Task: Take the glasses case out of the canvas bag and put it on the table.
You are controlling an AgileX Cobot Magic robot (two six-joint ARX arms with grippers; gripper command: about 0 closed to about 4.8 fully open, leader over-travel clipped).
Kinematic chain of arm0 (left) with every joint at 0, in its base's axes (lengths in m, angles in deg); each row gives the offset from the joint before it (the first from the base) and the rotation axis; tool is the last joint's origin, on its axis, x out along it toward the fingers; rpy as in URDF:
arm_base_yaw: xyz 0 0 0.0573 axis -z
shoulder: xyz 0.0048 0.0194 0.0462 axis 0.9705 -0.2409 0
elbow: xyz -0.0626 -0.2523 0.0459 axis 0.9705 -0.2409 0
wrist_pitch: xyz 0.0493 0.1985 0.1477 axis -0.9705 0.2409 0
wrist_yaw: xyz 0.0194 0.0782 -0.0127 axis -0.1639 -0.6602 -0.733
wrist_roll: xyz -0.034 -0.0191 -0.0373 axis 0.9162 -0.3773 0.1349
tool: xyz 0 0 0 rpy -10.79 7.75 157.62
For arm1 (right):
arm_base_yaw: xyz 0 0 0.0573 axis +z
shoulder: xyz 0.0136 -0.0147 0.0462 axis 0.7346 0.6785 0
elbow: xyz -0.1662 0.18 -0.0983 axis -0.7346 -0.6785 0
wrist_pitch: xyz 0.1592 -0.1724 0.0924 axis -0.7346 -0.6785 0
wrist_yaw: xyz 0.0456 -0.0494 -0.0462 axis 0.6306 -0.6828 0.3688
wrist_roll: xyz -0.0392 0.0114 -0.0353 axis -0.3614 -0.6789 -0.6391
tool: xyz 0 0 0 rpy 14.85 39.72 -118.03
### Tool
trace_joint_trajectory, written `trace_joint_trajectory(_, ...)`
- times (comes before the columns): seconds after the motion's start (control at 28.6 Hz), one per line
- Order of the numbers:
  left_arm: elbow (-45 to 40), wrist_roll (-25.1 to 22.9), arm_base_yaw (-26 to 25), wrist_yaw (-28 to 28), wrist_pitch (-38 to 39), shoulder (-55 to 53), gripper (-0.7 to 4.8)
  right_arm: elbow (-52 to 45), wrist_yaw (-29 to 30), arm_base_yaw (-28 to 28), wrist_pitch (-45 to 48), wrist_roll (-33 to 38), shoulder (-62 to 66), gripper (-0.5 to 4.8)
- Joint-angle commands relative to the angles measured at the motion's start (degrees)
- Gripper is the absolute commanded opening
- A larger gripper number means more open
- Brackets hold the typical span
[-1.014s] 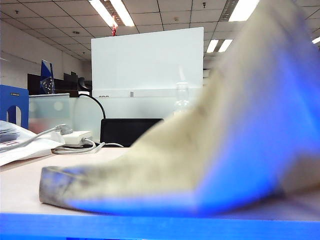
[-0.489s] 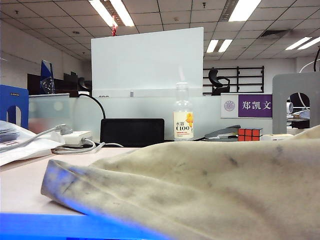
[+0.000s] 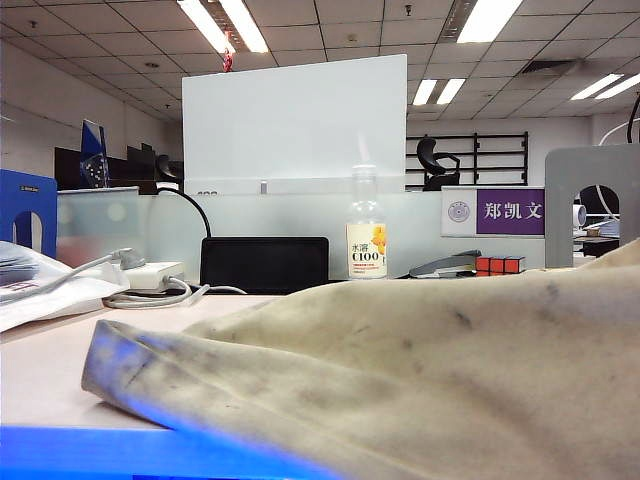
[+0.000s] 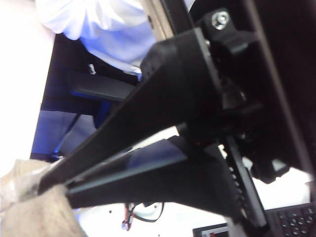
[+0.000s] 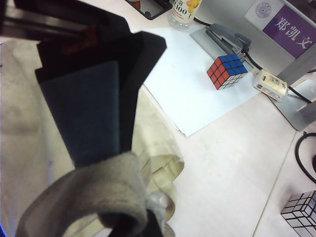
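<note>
One large cream canvas bag [image 3: 400, 380], smudged with grey, slumped across the pale tabletop [image 3: 40, 380] and filling the foreground of the exterior view, its cloth highest toward the right edge. No hand visible from that camera.

Right hand [image 5: 96, 155], seen from its own wrist camera: two dark fingers pressed flat together, pointing down at the bag, their tips buried in a curled fold of the grey-beige cloth and pinching it. More of the bag spread beneath, rumpled, overlapping the edge of a white sheet [image 5: 187, 94] on the tabletop.

Left hand [image 4: 57, 190], seen very close and dark from its wrist camera: two black fingers running toward a lump of the bag's cloth, tips just beside it. Fingers spread apart; impossible to tell here whether touching the cloth.

Glasses case not to be seen in any view; whether inside the bag, impossible to tell.

Behind the bag: a clear bottle [image 3: 366, 235] with an orange-and-white label, upright; a grey stapler [image 3: 445, 265]; a Rubik's cube [image 3: 499, 264] just beside the stapler, resting on the white sheet; a low black box [image 3: 264, 262] near the bottle. Well apart from these, a silver mirror cube [image 5: 300, 211] near the tabletop's corner in the right wrist view.
</note>
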State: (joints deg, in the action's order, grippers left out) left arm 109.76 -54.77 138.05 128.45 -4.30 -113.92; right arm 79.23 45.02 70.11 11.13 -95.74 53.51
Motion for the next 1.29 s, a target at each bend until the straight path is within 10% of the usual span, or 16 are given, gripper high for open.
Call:
trace_joint_trajectory(0.03,0.11,0.02,-0.55,0.50,-1.29,-1.88,2.82,0.24,3.80,0.11,1.09,0.00,-1.20,-0.08)
trace_joint_trajectory(0.1,0.11,-0.72,-0.83,4.33,-1.64,-3.34,-0.03,0.24,5.73,0.09,0.96,-0.17,-2.54,-0.08)
trace_joint_trajectory(0.17,0.17,-2.43,-0.92,3.98,-1.86,-3.30,-0.05,0.24,3.82,0.07,0.59,-0.17,-3.61,-0.07)
trace_joint_trajectory(0.31,0.22,-1.90,-5.29,3.85,-0.26,0.87,-0.05,0.20,0.17,0.07,-1.20,0.17,-4.87,1.91)
trace_joint_trajectory(0.63,0.22,-0.87,-9.81,4.37,4.52,11.50,-0.05,-18.10,10.29,0.04,12.61,6.47,-2.21,1.35)
trace_joint_trajectory(1.08,0.22,-1.27,-9.75,-0.66,12.22,21.24,-0.05,-19.32,6.95,-2.51,14.97,5.53,11.98,1.35)
trace_joint_trajectory(1.29,0.22,-1.27,-9.81,-4.31,11.76,23.19,-0.05,-20.44,25.40,-0.11,18.97,9.11,11.78,0.49)
